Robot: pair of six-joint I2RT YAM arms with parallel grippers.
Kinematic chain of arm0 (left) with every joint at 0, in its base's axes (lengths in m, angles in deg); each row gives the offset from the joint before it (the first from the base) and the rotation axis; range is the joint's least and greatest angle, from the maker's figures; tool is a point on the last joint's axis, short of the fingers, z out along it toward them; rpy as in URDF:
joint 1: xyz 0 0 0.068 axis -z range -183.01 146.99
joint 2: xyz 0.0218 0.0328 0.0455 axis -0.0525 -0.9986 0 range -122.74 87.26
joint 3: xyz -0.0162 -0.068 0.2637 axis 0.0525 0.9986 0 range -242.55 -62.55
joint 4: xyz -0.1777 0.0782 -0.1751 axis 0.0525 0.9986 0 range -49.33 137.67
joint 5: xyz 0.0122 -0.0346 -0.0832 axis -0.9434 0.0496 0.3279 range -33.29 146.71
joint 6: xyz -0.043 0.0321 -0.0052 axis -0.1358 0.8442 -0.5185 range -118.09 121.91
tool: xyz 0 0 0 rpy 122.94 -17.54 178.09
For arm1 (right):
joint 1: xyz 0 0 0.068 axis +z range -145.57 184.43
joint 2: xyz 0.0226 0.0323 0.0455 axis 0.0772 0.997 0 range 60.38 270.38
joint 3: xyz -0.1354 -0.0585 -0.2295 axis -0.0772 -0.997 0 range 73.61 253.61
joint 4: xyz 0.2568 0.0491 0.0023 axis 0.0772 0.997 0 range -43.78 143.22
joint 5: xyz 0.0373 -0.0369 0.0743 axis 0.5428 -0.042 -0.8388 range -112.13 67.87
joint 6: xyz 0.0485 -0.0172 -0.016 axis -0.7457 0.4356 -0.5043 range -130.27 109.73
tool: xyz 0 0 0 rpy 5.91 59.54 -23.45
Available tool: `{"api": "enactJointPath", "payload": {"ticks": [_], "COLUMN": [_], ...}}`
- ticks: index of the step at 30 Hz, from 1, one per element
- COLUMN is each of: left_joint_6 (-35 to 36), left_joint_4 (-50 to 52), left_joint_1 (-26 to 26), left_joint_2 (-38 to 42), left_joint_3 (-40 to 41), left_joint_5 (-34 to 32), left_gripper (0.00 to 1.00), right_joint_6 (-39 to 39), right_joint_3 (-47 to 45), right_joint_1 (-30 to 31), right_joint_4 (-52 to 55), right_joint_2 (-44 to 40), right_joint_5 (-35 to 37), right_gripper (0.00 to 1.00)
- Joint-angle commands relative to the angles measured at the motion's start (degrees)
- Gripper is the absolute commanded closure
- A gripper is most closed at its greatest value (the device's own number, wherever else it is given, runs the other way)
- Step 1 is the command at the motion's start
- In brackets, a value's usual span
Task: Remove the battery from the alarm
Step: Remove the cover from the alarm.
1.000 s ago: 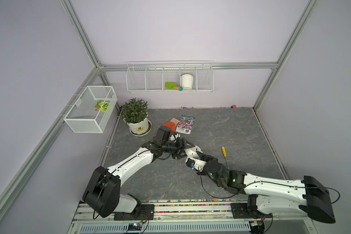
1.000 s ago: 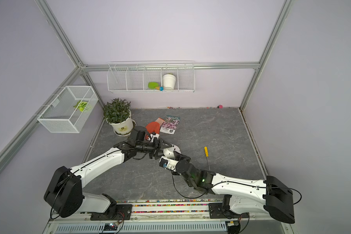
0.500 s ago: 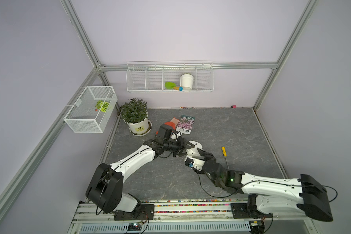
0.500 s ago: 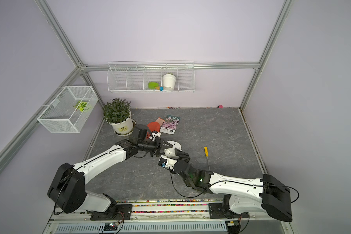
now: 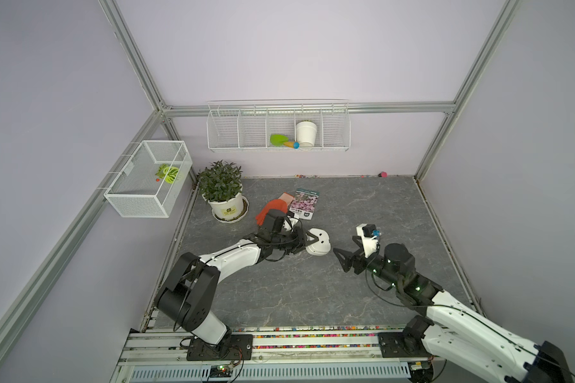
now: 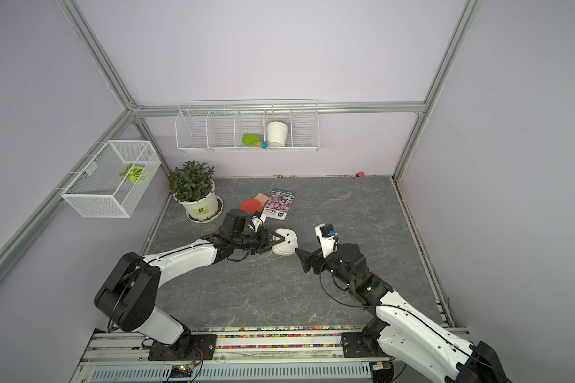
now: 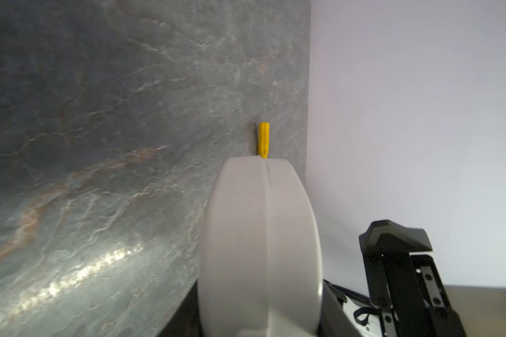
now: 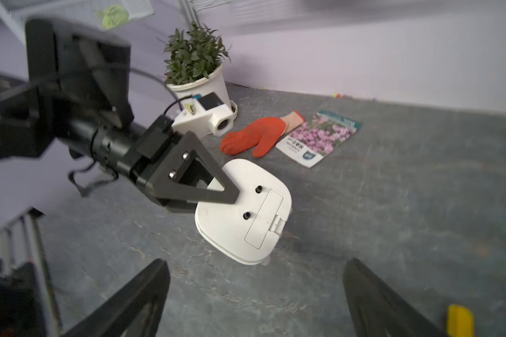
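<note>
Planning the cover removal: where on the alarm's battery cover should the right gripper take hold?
Probably the small latch tab on the battery cover's edge nearest the alarm's free rim, approached from that rim: elsewhere it sits flush, and the left gripper clamps the opposite side.

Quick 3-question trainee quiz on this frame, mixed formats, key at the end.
1. True or false: the battery cover on the back of the alarm is in place.
2. Which holds the alarm? A) left gripper B) right gripper C) neither
3. Fill in: the right gripper's jaws stand ___.
Key: 1 true; 2 A; 3 open.
</note>
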Motion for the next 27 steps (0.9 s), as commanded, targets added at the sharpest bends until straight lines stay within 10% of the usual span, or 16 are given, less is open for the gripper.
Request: {"api": "enactJointPath", "payload": {"ticks": [1, 11, 27], "left_joint_6": [0.5, 2.24, 5.37], "left_joint_4": [-11.1, -13.54, -9.55], "left_joint_1": [0.77, 0.79, 0.7], "left_joint_2": [-2.14, -7.09, -9.98], "left_joint_3": [3.87, 6.64, 5.01], "left_joint_5": [1.58, 1.12, -0.86], "left_gripper": [0.91, 0.85, 0.67], "right_joint_6": [-23.54, -35.62, -32.2], "right_joint_3": [-3.89, -2.79, 4.87], "right_joint_1": [-5.25, -11.67, -11.75], "right_joint_4": [-8.45, -19.53, -25.48], "right_joint_2": [2.53, 24.36, 43.97], "right_joint_5": [-16.95, -32.34, -34.3], "right_gripper": [0.04, 0.18, 0.42]}}
